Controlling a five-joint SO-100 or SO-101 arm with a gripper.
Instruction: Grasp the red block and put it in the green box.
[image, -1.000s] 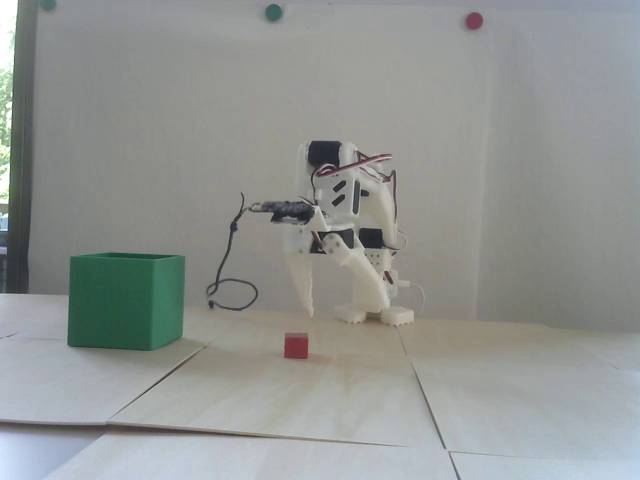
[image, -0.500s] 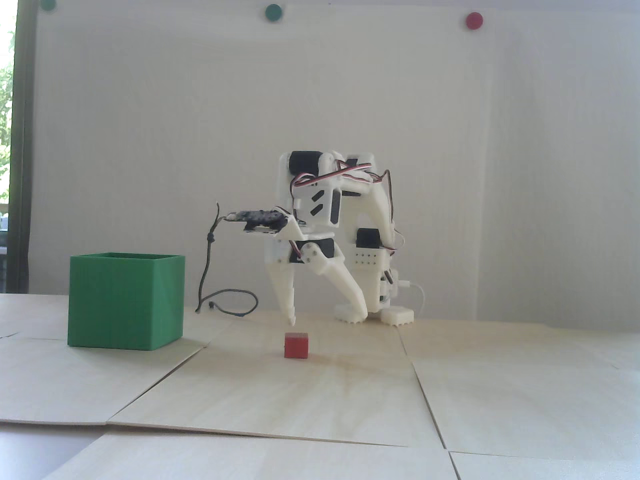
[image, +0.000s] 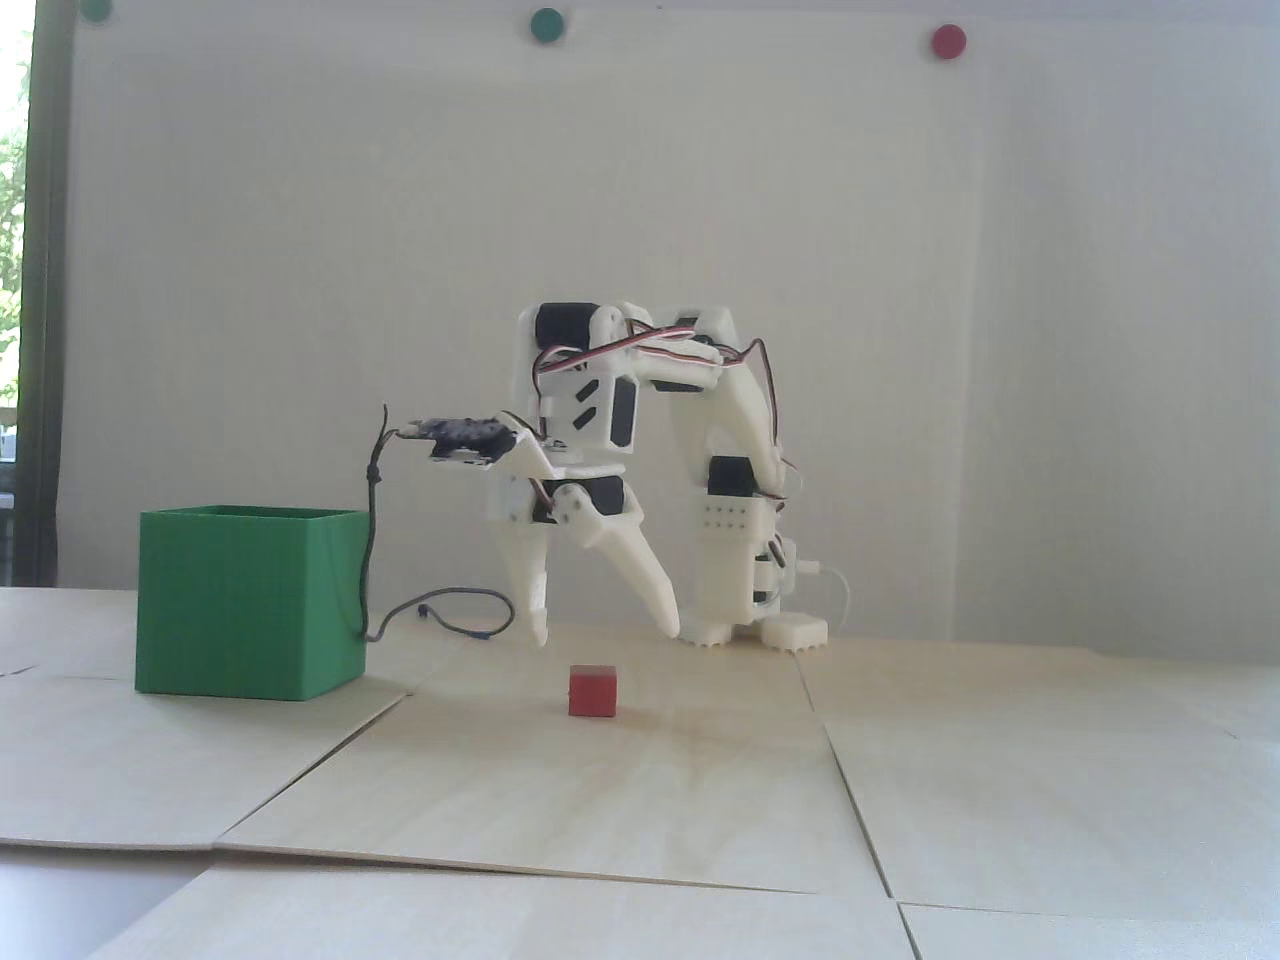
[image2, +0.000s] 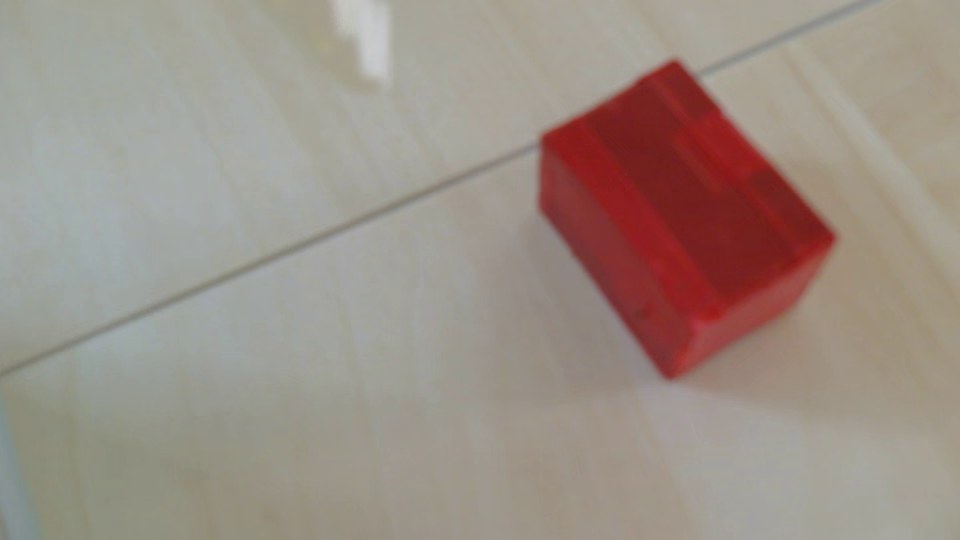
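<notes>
The red block (image: 592, 691) is a small cube lying on the pale wooden table, in front of the arm. In the wrist view it (image2: 680, 218) fills the right middle, blurred, on a seam between boards. The green box (image: 248, 601) stands at the left, open at the top. My white gripper (image: 605, 638) hangs open just above and behind the block, one finger to each side, holding nothing. Only one blurred white fingertip (image2: 363, 46) shows at the top of the wrist view.
A black cable (image: 440, 608) droops from the wrist camera past the box's right wall onto the table. The arm's base (image: 750, 620) stands behind the block. Seams (image: 850, 800) run across the wooden boards. Round dots (image: 947, 41) sit high on the wall.
</notes>
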